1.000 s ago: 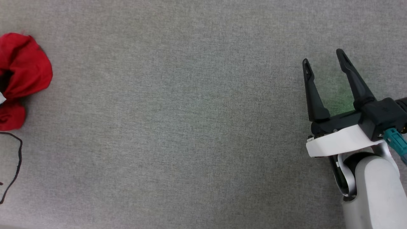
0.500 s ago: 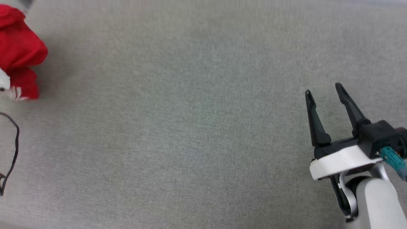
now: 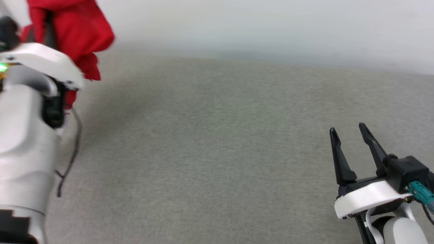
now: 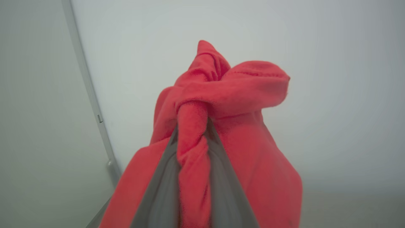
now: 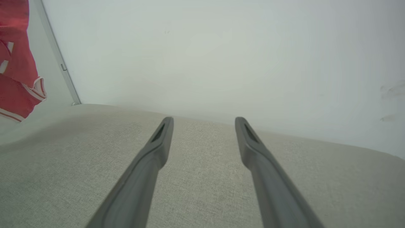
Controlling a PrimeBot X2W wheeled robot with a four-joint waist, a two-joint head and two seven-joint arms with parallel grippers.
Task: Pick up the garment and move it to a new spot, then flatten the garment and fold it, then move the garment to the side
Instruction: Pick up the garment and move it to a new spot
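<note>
the left tool (image 4: 192,126) is clenched on the garment (image 4: 234,104): a twisted roll of red cloth runs up between its two fingers, and more of the cloth is bunched past the fingertips and spills down both sides of the tool. in the head view the garment (image 3: 73,27) sits just above that tool's white wrist, in front of the pale wall (image 3: 254,27), with the grey counter (image 3: 217,152) lower down. the garment is cut off by the top edge there, blurred, and its lower folds go behind the left forearm (image 3: 23,135). a thin black cable (image 3: 73,149) hangs beside the forearm. the right tool (image 3: 347,128) is well apart from the left tool, on its right, raised over the counter, fingers spread and gripping nothing. the right wrist view catches an edge of the garment (image 5: 15,63) with red-and-white trim. no lettering can be made out.
</note>
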